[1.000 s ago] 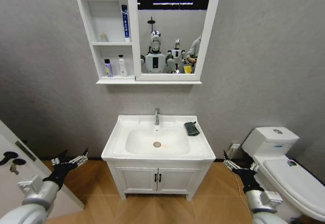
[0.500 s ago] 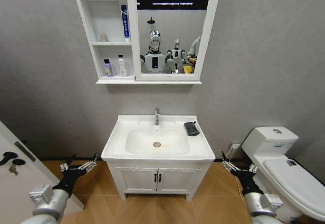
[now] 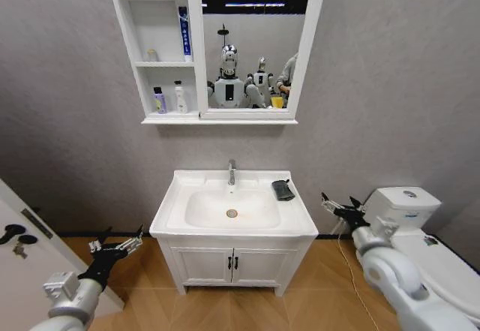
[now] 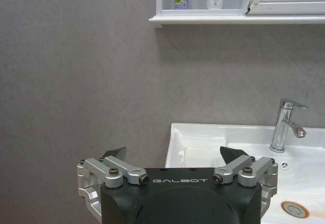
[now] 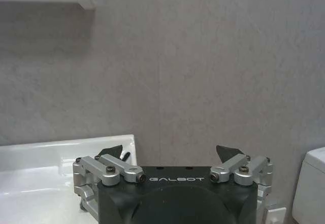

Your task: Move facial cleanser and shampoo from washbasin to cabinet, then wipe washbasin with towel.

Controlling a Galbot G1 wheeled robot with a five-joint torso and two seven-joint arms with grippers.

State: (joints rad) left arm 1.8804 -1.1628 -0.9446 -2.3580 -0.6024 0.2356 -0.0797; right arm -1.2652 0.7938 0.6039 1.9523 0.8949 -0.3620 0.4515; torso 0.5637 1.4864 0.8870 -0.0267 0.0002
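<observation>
- Head view: the washbasin (image 3: 234, 209) stands on a white vanity against the grey wall, its chrome tap (image 3: 232, 172) at the back edge and the metal drain (image 3: 232, 213) in the oval bowl.
- The towel (image 3: 283, 190), a dark folded cloth, lies on the basin's back right corner, right of the tap and outside the bowl.
- Above, the wall cabinet (image 3: 156, 53) holds a purple bottle (image 3: 160, 100) and a white bottle (image 3: 180, 97) side by side on its lowest shelf, and a blue tube (image 3: 184, 32) stands upright one shelf higher.
- The right gripper (image 3: 338, 206) is raised near the basin's right edge, about level with the rim, fingers spread and holding nothing; a toilet (image 3: 420, 248) stands behind it.
- The left gripper (image 3: 116, 245) hangs low by the vanity's left side, below the rim, fingers apart and empty.
- Left wrist view: the left gripper (image 4: 172, 155) is released, with the basin's left part, tap and drain ahead of it, and the two bottles on the shelf above.
- Right wrist view: the right gripper (image 5: 170, 153) is spread, nothing between its tips, facing the grey wall, a corner of the basin beside it.
</observation>
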